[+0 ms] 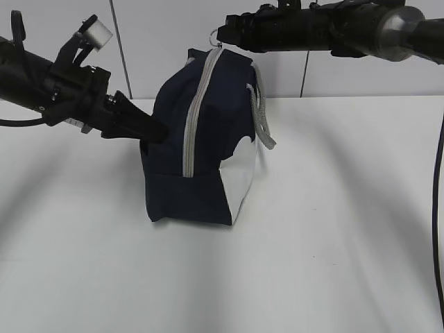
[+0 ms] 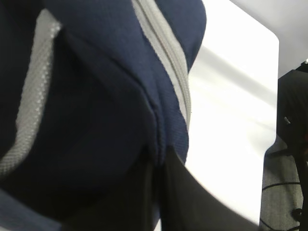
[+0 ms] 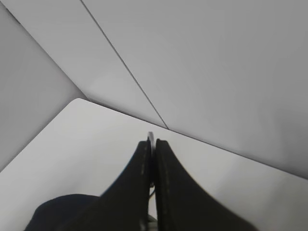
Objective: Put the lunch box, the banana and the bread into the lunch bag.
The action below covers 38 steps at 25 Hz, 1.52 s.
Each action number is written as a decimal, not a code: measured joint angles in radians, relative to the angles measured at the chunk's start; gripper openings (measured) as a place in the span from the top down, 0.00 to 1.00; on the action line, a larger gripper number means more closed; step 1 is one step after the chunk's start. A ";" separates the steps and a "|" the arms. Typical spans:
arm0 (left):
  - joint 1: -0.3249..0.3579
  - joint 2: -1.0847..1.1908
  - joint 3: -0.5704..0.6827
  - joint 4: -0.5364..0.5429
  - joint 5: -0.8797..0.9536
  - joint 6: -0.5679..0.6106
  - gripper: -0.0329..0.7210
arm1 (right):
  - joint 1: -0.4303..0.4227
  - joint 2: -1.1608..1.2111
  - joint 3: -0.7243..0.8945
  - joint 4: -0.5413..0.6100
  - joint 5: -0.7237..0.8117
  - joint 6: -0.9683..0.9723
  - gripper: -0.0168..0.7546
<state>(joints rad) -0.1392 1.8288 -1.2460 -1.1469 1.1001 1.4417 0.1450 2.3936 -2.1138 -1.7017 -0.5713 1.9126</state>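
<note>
The navy lunch bag (image 1: 201,139) stands upright on the white table (image 1: 333,243), and its grey zipper (image 1: 194,118) runs up to the top. My left gripper (image 1: 158,132) is shut on a fold of the bag's fabric on its left side; the left wrist view shows the jaws (image 2: 156,149) pinching navy cloth (image 2: 96,96) beside the zipper (image 2: 168,53). My right gripper (image 1: 223,33) is above the bag's top, shut on the metal ring pull (image 3: 150,137). The lunch box, banana and bread are out of view.
A grey strap handle (image 1: 262,118) hangs down the bag's right side, and another strap (image 2: 33,96) shows in the left wrist view. A pale panelled wall (image 1: 333,62) stands behind the table. The table edge and dark floor cables (image 2: 288,192) lie to the right.
</note>
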 joint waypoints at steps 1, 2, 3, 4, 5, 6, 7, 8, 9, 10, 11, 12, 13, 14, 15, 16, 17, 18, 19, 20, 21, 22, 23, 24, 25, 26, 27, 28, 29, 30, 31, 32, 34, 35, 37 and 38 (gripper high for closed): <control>0.000 -0.004 0.000 0.010 0.002 0.000 0.95 | 0.000 0.002 -0.002 0.000 -0.002 0.005 1.00; 0.000 -0.009 0.000 0.019 0.003 0.000 0.95 | 0.000 0.003 -0.002 0.000 -0.006 0.007 1.00; 0.000 -0.014 0.000 0.025 0.003 -0.004 0.95 | 0.000 0.003 -0.002 0.000 -0.013 0.009 1.00; 0.000 -0.016 0.000 0.034 0.006 -0.006 0.95 | 0.000 0.003 -0.002 0.000 -0.018 0.009 1.00; 0.000 -0.017 0.000 0.038 0.010 -0.008 0.95 | 0.000 0.003 -0.003 0.000 -0.025 0.009 1.00; 0.000 -0.017 0.000 0.043 0.013 -0.008 0.95 | 0.000 0.003 -0.004 0.002 -0.027 0.009 1.00; 0.000 -0.017 0.000 0.051 0.016 -0.008 0.95 | 0.000 0.003 -0.004 0.004 -0.029 0.009 1.00; 0.000 -0.017 0.000 0.061 0.019 -0.012 0.95 | 0.000 0.003 -0.004 0.004 -0.029 0.011 1.00; 0.000 -0.017 0.000 0.068 0.021 -0.017 0.95 | 0.000 0.003 -0.004 0.005 -0.029 0.011 1.00; 0.000 -0.017 0.000 0.075 0.025 -0.022 0.95 | 0.000 0.003 -0.004 0.005 -0.029 0.011 1.00; 0.000 -0.017 0.000 0.083 0.028 -0.025 0.95 | 0.000 0.003 -0.004 0.006 -0.029 0.011 1.00; 0.000 -0.017 0.000 0.088 0.030 -0.027 0.95 | 0.000 0.003 -0.004 0.007 -0.029 0.014 1.00; 0.000 -0.017 0.000 0.091 0.031 -0.030 0.95 | 0.000 0.003 -0.004 0.007 -0.034 0.014 1.00; 0.000 -0.017 0.000 0.093 0.033 -0.035 0.95 | 0.000 0.003 -0.004 0.008 -0.042 0.014 1.00; 0.000 -0.017 0.000 0.096 0.036 -0.041 0.95 | 0.000 0.003 -0.004 0.010 -0.052 0.014 1.00; 0.000 -0.017 0.000 0.098 0.041 -0.044 0.95 | 0.000 0.003 -0.004 0.010 -0.065 0.014 1.00; 0.000 -0.018 0.000 0.098 0.044 -0.049 0.95 | 0.000 0.003 -0.004 0.010 -0.078 0.014 1.00; 0.000 -0.018 0.000 0.098 0.048 -0.059 0.95 | 0.000 0.003 -0.004 0.010 -0.086 0.014 1.00; 0.000 -0.020 0.000 0.098 0.049 -0.070 0.95 | 0.000 0.003 -0.004 0.010 -0.091 0.014 1.00; 0.001 -0.025 0.000 0.099 0.049 -0.081 0.94 | 0.000 0.003 -0.004 0.010 -0.094 0.014 1.00; 0.004 -0.030 0.000 0.101 0.049 -0.097 0.94 | -0.001 0.003 -0.004 0.010 -0.095 0.014 1.00; 0.010 -0.038 0.000 0.101 0.050 -0.115 0.92 | -0.002 0.003 -0.004 0.010 -0.095 0.014 1.00; 0.017 -0.045 0.000 0.101 0.050 -0.133 0.91 | -0.002 0.003 -0.004 0.010 -0.100 0.014 1.00; 0.029 -0.052 0.001 0.097 0.051 -0.159 0.88 | -0.003 0.003 -0.004 0.010 -0.100 0.014 1.00; 0.045 -0.060 0.002 0.083 0.057 -0.189 0.85 | -0.003 0.003 -0.004 0.010 -0.102 0.014 1.00; 0.062 -0.071 0.002 0.060 0.063 -0.217 0.81 | -0.005 0.003 -0.004 0.008 -0.104 0.014 1.00; 0.078 -0.082 -0.002 0.043 0.070 -0.238 0.75 | -0.005 0.003 -0.004 0.008 -0.109 0.014 1.00; 0.097 -0.092 -0.010 0.028 0.076 -0.265 0.69 | -0.005 0.003 -0.004 0.008 -0.112 0.014 1.00; 0.115 -0.103 -0.020 0.016 0.081 -0.290 0.62 | -0.005 0.003 -0.004 0.008 -0.114 0.014 1.00; 0.130 -0.113 -0.028 0.001 0.082 -0.306 0.58 | -0.005 0.003 -0.004 0.008 -0.119 0.016 1.00; 0.145 -0.119 -0.034 -0.014 0.081 -0.315 0.53 | -0.005 0.003 -0.004 0.008 -0.122 0.016 1.00; 0.154 -0.124 -0.038 -0.046 0.071 -0.332 0.51 | -0.005 0.003 -0.004 0.008 -0.124 0.016 1.00; 0.159 -0.127 -0.041 -0.120 0.014 -0.373 0.48 | -0.005 0.003 -0.004 0.008 -0.128 0.016 1.00; 0.156 -0.127 -0.041 -0.159 -0.037 -0.386 0.48 | -0.005 0.003 -0.004 0.008 -0.130 0.016 1.00; 0.133 -0.126 -0.041 -0.225 -0.162 -0.397 0.47 | -0.005 0.003 -0.004 0.008 -0.132 0.016 1.00; 0.118 -0.121 -0.041 -0.250 -0.212 -0.398 0.47 | -0.005 0.003 -0.004 0.008 -0.132 0.016 1.00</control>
<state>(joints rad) -0.0208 1.7073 -1.2869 -1.3969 0.8883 1.0440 0.1405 2.3964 -2.1182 -1.6938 -0.7028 1.9284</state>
